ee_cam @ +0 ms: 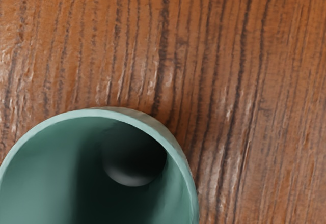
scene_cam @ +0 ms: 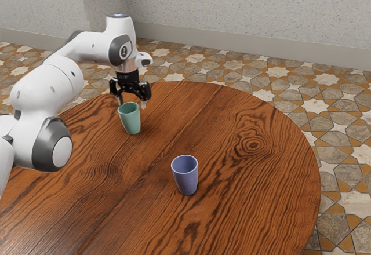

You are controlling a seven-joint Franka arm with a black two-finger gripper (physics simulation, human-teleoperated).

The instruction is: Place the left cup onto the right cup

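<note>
A green cup [scene_cam: 130, 120] stands upright on the round wooden table [scene_cam: 243, 150], toward the exterior view's left. My gripper [scene_cam: 131, 104] hangs right over its rim, open, with one finger on each side of the mouth. The wrist view looks straight down into the green cup [ee_cam: 61, 183], whose dark bottom lies just under my hand. A blue-purple cup [scene_cam: 185, 174] stands upright nearer the table's front, to the exterior view's right of the green one, and is apart from my gripper.
The table's wood grain [ee_cam: 229, 81] lies bare around the green cup. Beyond the table's edge is a patterned tile floor [scene_cam: 342, 121] and a light wall [scene_cam: 243, 6] at the back.
</note>
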